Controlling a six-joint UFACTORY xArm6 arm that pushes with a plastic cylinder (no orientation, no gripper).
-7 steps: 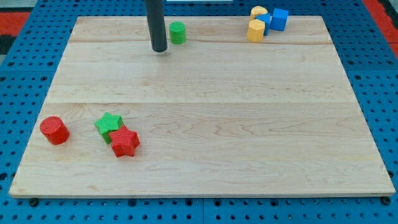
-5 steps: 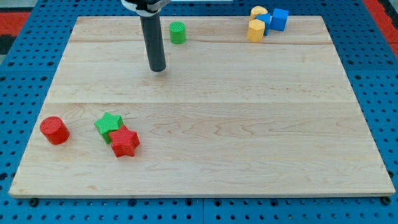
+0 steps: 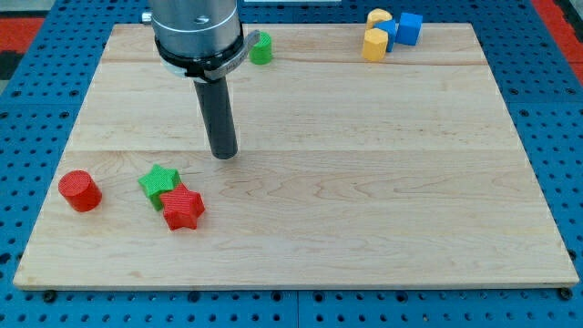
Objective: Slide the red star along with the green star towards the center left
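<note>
— Red star (image 3: 182,209) and green star (image 3: 159,181): where are they found, and why are they treated as a pair?

— Taking the red cylinder (image 3: 79,190) as the landmark, both stars are seen just to its right in the view. The green star is the nearer one; the red star is touching it on the lower right. Because they are in contact, one push on the red star would probably be passed on to the green one.

— And my tip (image 3: 223,153)?

— It is seen up and to the right of the red cylinder, apart from both stars and above them in the view. No block is touched by it. It is judged to be on the approach; a push toward the centre left would best be started from the far, lower-right side of the red star.

— What of the jaws?

— None are fitted; a plain rod is carried, so nothing can be opened, closed or clamped.

— Is anything else in the way?

— The red cylinder itself sits on the stars' left and may be struck. A green cylinder (image 3: 261,47) and a cluster of yellow blocks (image 3: 375,42) and blue blocks (image 3: 409,28) lie far up the tabletop (image 3: 364,182) from the red cylinder, well clear.
</note>
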